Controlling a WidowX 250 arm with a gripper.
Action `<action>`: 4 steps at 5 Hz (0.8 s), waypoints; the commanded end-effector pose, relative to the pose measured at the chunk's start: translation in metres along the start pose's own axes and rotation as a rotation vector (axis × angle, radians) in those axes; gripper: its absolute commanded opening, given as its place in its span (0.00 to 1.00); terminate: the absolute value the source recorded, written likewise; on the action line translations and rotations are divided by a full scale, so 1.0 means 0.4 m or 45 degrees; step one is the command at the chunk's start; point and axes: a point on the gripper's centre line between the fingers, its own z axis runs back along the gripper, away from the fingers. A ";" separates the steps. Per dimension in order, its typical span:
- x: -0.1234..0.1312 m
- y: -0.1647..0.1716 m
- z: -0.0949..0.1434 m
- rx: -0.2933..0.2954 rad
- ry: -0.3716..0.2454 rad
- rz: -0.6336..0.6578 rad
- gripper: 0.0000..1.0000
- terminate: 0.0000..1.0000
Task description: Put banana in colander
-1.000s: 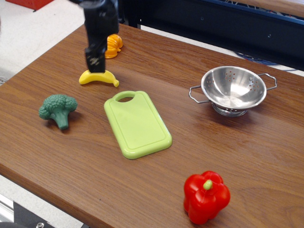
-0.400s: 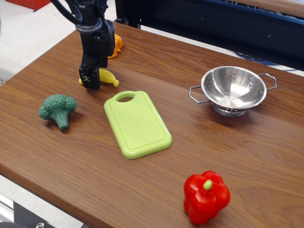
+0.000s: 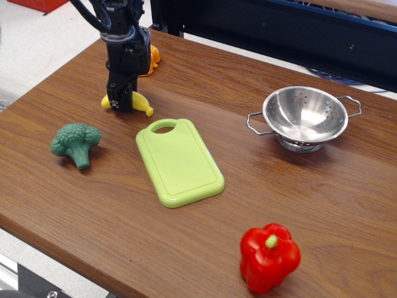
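Lowered since a second ago, jaws now straddle the banana (image 3: 141, 105).

Banana (image 3: 144, 107) – glossy yellow plastic. Colander (image 3: 304, 116) – shiny perforated steel. Table (image 3: 335, 205) – smooth wood grain. Cutting board (image 3: 180, 162) – matt green plastic. Pepper (image 3: 269, 257) – glossy.

A robot lab, by the look of it: a wood-grain bench (image 3: 322, 205) laid out with toy food (a plastic broccoli (image 3: 75, 143), a red pepper (image 3: 269, 257)) before dark blue metal framing (image 3: 279, 28).
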 end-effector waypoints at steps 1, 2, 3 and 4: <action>0.103 0.081 0.144 0.034 -0.010 0.333 0.00 0.00; 0.185 0.088 0.222 0.018 -0.093 0.465 0.00 0.00; 0.289 0.054 0.269 -0.056 -0.116 0.514 0.00 0.00; 0.363 -0.006 0.267 -0.095 -0.141 0.424 0.00 0.00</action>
